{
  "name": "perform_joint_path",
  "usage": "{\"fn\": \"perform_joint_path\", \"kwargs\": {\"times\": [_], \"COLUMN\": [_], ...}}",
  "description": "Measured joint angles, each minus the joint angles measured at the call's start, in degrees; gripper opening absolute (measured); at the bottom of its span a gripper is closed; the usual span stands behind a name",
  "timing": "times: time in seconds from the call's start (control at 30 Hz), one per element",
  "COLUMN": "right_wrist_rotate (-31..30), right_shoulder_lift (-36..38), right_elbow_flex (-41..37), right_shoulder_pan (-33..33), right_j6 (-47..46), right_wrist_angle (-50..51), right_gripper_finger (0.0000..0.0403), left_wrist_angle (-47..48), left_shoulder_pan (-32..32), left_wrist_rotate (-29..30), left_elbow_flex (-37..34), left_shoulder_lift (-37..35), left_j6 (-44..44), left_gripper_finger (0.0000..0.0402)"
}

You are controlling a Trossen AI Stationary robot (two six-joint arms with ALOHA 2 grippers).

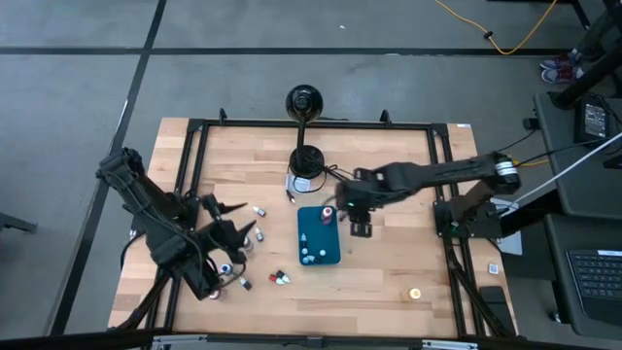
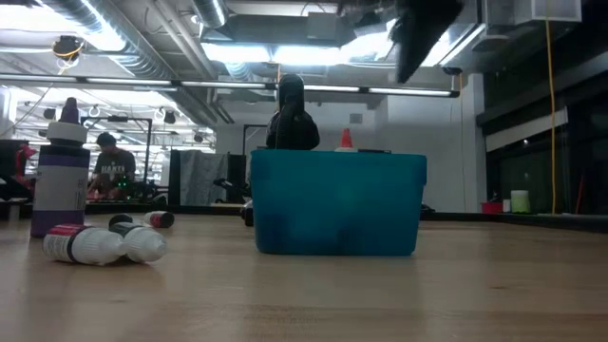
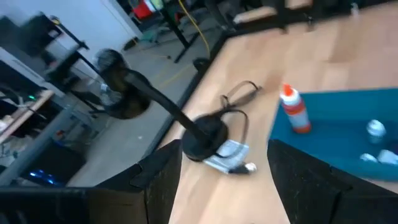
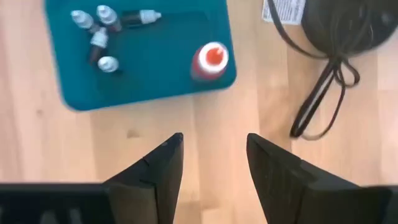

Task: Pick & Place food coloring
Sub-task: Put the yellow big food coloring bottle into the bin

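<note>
One red-capped bottle (image 4: 209, 62) stands upright in the teal tray (image 4: 168, 81). The right gripper (image 1: 361, 229) hovers beside it, fingers apart and empty. The left gripper (image 1: 236, 230) waits open near scattered bottles (image 1: 259, 211).

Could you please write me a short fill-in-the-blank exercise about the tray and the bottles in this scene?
1. The red bottle stands upright in the ___ tray.
2. The right gripper has ___ jaws with nothing between them.
3. In the low view, the purple-labelled bottle on the table stands ___.

Missing words: teal; open; upright
</note>
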State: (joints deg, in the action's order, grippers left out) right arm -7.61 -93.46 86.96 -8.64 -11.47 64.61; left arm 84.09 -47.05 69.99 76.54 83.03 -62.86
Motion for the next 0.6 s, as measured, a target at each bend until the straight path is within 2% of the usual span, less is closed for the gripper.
{"fn": "perform_joint_path", "kwargs": {"times": [0.13,0.37,0.6], "right_wrist_rotate": [-0.39,-5.01,-4.95], "right_shoulder_lift": [6.21,16.18,17.67], "right_elbow_flex": [-3.23,-11.19,-15.14], "right_shoulder_pan": [-5.21,-18.64,-33.37], "right_j6": [-8.31,-26.59,-43.0], "right_wrist_angle": [2.52,3.76,3.09], "right_gripper_finger": [0.0177,0.0177,0.0177], "left_wrist_angle": [0.48,-2.88,-9.97], "left_shoulder_pan": [-0.28,-0.26,0.94], "left_wrist_rotate": [2.23,3.63,3.27], "left_elbow_flex": [-3.91,-16.4,-25.01], "left_shoulder_lift": [-5.95,-19.11,-27.12], "left_j6": [-0.55,-3.98,-4.01], "left_gripper_finger": [0.0231,0.0231,0.0231]}}
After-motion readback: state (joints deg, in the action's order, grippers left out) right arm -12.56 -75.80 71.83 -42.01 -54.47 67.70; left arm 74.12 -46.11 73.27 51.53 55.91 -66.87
